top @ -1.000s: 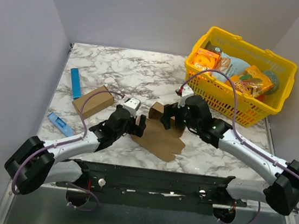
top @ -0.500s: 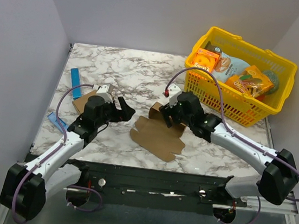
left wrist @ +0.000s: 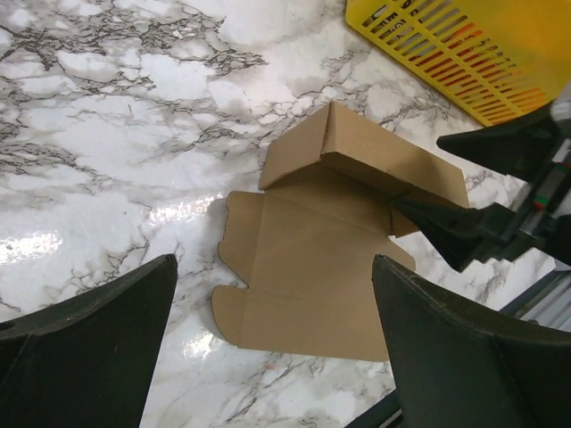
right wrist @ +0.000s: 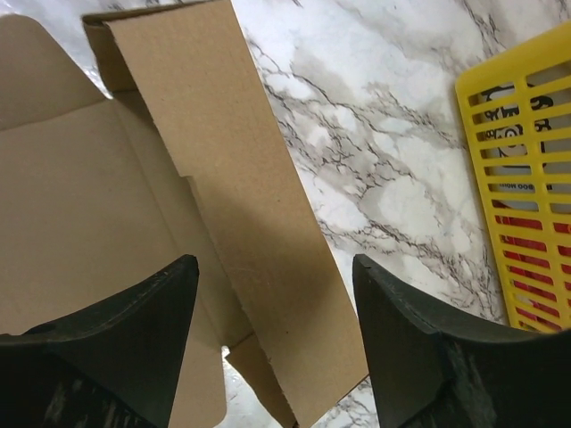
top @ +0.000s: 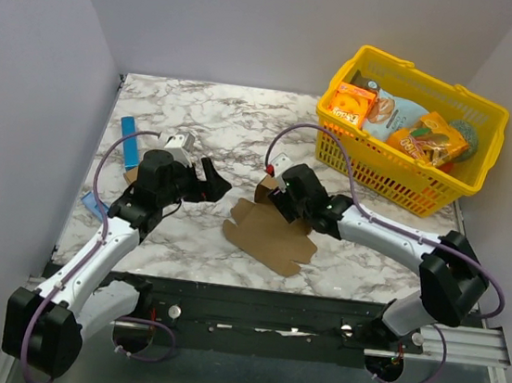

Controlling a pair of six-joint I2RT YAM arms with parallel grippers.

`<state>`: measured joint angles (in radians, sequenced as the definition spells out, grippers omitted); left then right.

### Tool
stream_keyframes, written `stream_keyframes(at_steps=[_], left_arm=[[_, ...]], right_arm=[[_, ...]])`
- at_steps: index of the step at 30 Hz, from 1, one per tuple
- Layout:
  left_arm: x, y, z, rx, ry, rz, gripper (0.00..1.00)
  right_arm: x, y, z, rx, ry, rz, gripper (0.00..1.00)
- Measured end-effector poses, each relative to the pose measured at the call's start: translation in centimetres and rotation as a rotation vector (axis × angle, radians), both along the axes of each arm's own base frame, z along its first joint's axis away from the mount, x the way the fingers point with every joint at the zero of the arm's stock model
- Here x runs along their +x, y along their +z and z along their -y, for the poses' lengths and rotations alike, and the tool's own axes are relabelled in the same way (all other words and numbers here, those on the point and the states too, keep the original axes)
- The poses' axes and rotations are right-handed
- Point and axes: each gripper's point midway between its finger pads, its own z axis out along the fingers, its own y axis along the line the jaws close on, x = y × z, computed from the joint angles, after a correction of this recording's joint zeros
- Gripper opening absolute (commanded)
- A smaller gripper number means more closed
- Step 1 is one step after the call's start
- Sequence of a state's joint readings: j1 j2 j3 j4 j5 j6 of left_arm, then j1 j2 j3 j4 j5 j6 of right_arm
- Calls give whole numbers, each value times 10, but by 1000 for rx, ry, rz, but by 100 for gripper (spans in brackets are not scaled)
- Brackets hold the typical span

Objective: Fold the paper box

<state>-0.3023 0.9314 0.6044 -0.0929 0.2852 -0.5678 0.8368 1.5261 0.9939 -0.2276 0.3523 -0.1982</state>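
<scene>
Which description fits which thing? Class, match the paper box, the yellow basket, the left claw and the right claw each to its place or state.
Things:
1. paper box
2. yellow basket
3. left claw
4. right claw

Descriptions:
a. far right, holds snack packs
b. open, holding nothing, left of the cardboard
c. open, one finger on each side of the raised flap
d. brown, mostly flat, mid-table

Pairs: 1-d, 2-a, 3-b, 4-c
</scene>
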Motion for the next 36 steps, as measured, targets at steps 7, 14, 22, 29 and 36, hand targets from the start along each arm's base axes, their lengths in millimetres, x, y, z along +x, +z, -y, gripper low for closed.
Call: stream_keyframes(at_steps=[7,14,22,29,36], left_arm=[[4,31,-3,59,-37,64,99],[2,37,-8,102,-49,72,99],[-3,40,-13,123,-49,85,99],[-5,43,-10,80,-42,77,99],[-9,22,-4,10,-29,-2,99]], right_arm=[[8,-19,11,-87,-57,-1,54],[20,-18,10,-63,-107,-22,42],[26,-37,22,34,-197,-182,33],[9,-66,9,154,-288,-342,40],[-9,-70,-11,325,-392,-474,71]])
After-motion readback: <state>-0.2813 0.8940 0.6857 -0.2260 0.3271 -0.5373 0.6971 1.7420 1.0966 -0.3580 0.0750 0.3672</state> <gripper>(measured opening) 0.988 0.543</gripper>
